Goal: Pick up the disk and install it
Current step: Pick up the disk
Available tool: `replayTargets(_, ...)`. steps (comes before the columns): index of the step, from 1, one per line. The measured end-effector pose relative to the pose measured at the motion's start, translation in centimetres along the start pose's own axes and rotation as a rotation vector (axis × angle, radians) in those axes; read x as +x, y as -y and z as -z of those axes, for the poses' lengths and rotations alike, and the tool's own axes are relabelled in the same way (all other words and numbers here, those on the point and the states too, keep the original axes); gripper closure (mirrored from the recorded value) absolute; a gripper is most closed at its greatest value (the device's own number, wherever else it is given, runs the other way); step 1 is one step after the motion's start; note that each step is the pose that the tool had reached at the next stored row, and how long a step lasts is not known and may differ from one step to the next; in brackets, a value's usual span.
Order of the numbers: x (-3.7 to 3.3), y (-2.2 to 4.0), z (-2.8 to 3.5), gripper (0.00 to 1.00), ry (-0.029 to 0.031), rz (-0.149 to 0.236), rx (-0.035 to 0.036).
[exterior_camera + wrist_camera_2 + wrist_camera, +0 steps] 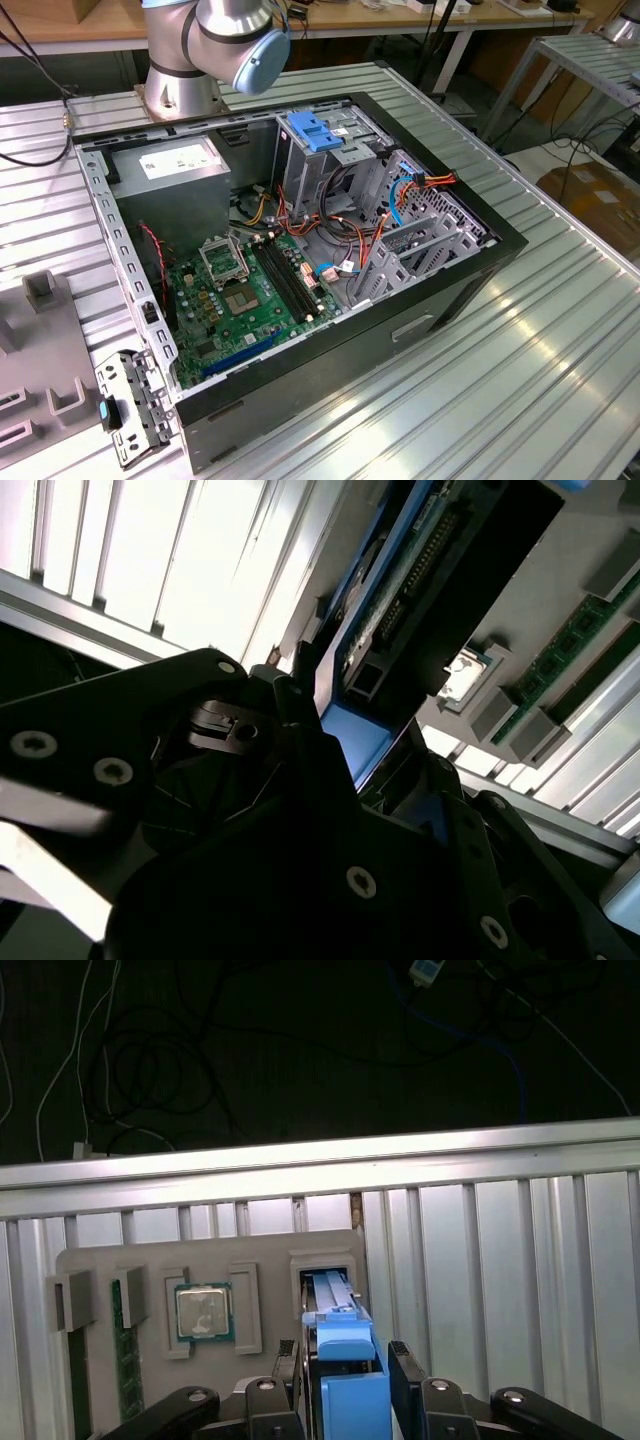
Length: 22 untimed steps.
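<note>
Blue-railed, the disk [330,1295] sits edge-on between the gripper's [343,1355] part-open fingers, over a grey parts tray [100,1260]. A processor [203,1312] lies beside it.

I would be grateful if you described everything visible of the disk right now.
The disk stands on edge in a slot of the grey holder tray. A blue plastic rail caps the edge nearest the gripper, whose fingers stand part open on both sides of it. In the second wrist view its body looks dark, with a green circuit board and a row of connector pins on one face.
</note>
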<state>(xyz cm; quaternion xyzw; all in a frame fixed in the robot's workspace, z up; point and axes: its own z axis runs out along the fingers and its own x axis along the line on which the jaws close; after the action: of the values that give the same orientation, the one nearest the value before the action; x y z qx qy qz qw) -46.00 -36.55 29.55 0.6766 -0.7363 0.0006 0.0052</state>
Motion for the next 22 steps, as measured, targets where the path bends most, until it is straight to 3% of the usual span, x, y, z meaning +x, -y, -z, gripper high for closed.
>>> replayTargets(11, -0.05, -0.01, -0.01, 0.52, -0.0001, 0.0, 0.0)
replayTargets(13, -0.06, -0.01, 0.0, 0.53, -0.0001, 0.0, -0.0001)
replayTargets(14, -0.06, -0.01, 0.0, 0.6, -0.0001, 0.0, 0.0)
replayTargets(22, -0.07, -0.01, 0.0, 0.63, -0.0001, 0.0, -0.0001)
